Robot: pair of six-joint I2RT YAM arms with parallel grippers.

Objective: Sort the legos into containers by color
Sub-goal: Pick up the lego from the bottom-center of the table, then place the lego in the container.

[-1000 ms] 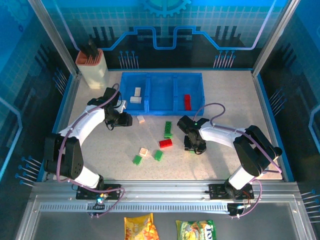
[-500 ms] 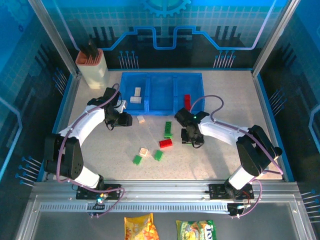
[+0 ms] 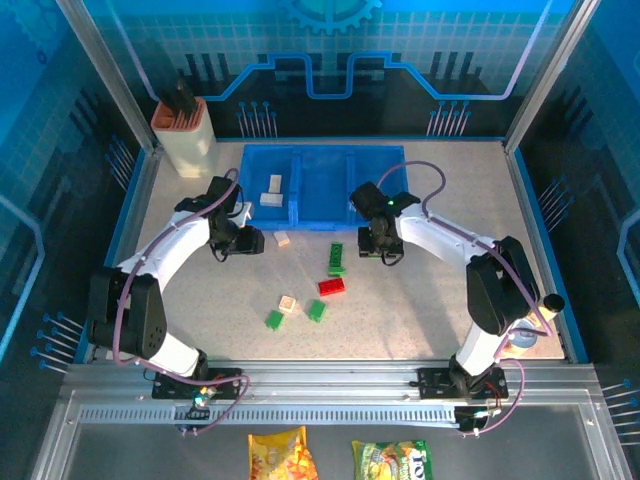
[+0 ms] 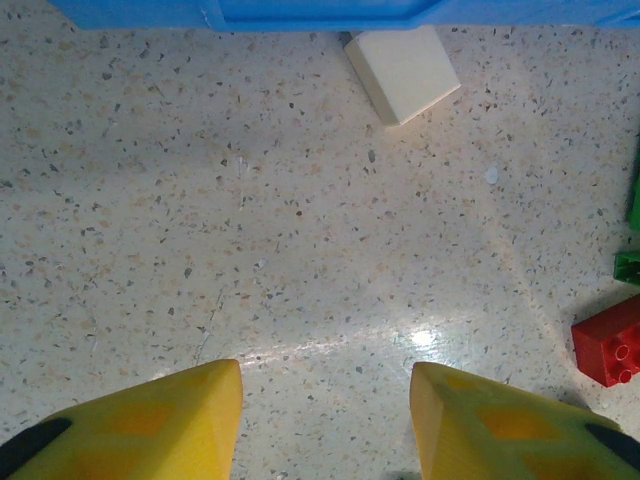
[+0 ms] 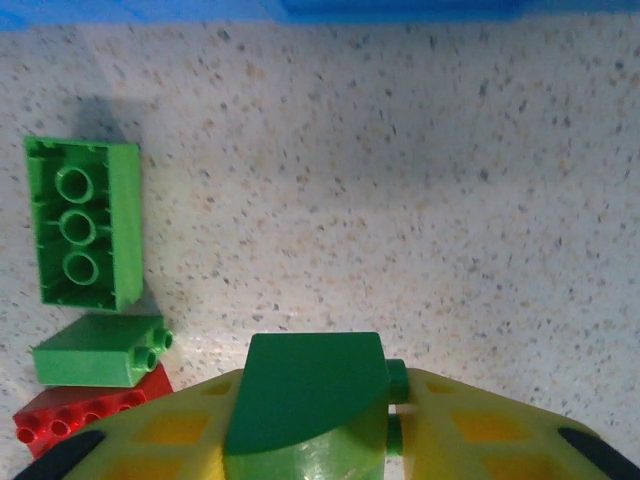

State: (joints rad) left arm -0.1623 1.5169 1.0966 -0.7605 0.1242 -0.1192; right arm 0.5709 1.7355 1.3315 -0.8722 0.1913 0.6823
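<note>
Tabletop (image 5: 420, 200); green lego (image 5: 305, 390) within right pincer (image 5: 322, 432)

I'm looking at a speckled tabletop (image 3: 440, 300). It carries the blue three-bin tray (image 3: 323, 185) at the back and a beige holder (image 3: 185, 150) near the back left corner. Loose on it are a cream brick (image 3: 282, 239) just in front of the tray and a long green brick (image 3: 337, 258) with a red brick (image 3: 331, 286) close by. Nearer me, a second cream brick (image 3: 288, 304) sits between a small green brick (image 3: 274, 319) and another green brick (image 3: 316, 310).
</note>
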